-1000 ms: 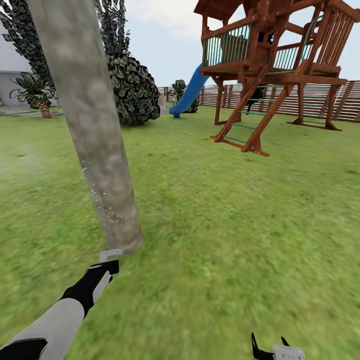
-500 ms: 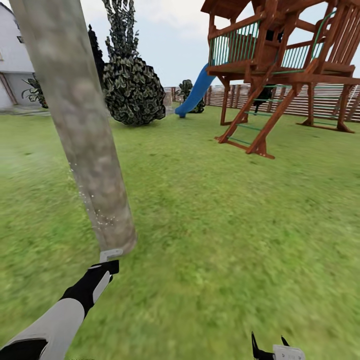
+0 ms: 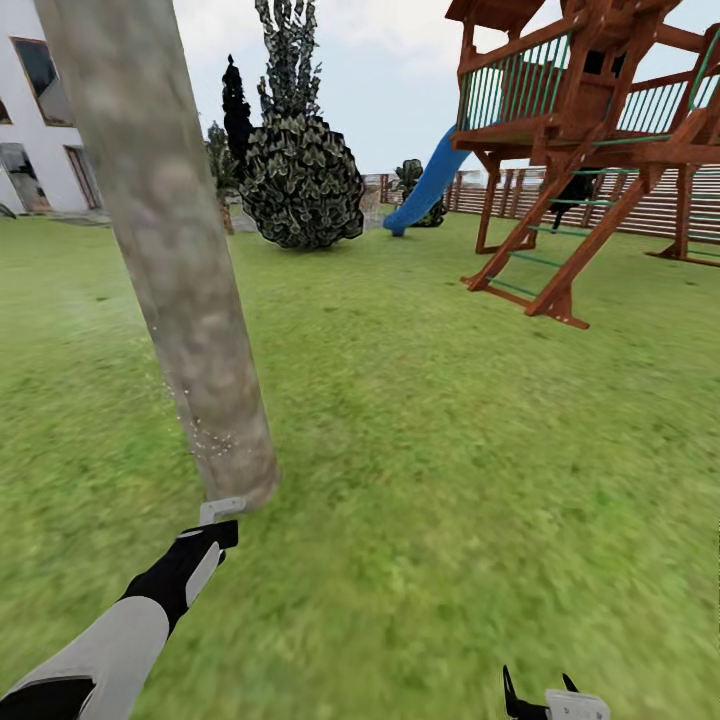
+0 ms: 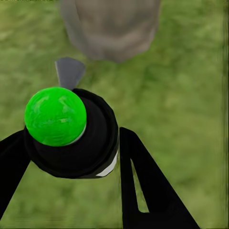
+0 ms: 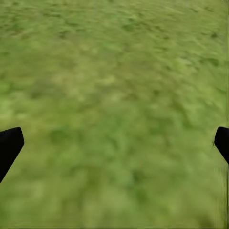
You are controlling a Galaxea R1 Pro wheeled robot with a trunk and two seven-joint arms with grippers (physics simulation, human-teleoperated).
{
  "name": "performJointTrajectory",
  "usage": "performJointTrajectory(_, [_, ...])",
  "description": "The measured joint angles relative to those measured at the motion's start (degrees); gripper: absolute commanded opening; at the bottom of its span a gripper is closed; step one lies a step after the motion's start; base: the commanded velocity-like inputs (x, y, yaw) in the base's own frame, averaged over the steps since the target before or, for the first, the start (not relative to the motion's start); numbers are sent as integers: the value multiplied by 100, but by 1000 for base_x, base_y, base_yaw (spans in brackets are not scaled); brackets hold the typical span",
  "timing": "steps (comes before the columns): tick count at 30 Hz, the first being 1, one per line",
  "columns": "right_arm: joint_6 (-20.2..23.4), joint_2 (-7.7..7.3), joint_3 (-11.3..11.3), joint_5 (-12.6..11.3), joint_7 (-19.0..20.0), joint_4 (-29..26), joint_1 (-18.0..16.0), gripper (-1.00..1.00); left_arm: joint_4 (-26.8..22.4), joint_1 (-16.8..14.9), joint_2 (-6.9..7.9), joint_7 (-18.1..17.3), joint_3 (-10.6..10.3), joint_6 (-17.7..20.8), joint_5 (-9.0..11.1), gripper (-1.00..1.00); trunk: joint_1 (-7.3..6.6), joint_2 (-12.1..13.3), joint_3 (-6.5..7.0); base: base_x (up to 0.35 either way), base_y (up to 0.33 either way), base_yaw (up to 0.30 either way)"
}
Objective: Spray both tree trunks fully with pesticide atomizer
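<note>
Left gripper clamped on the pesticide atomizer, green-capped, grey nozzle tip aimed at the foot of the tree trunk. Trunk just ahead of that nozzle, long axis near upright and leaning slightly, speckled with white droplets low on its near side. Left arm by far the nearer; next strokes probably need to travel up along the column. Right gripper spread wide over bare lawn, holding nothing. Beyond, wooden play tower and blue slide.
</note>
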Motion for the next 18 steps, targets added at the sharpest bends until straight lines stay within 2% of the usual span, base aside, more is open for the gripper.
performJointTrajectory(5, [1, 0, 0, 0, 0, 0, 0, 100, 0, 0, 0, 0, 0, 0, -2, -100, 0, 0, 0, 138, -272, 53])
performJointTrajectory(18, [1, 0, 0, 0, 0, 0, 0, 100, 0, 0, 0, 9, 0, -17, -5, -100, 0, 0, 0, 120, -272, 273])
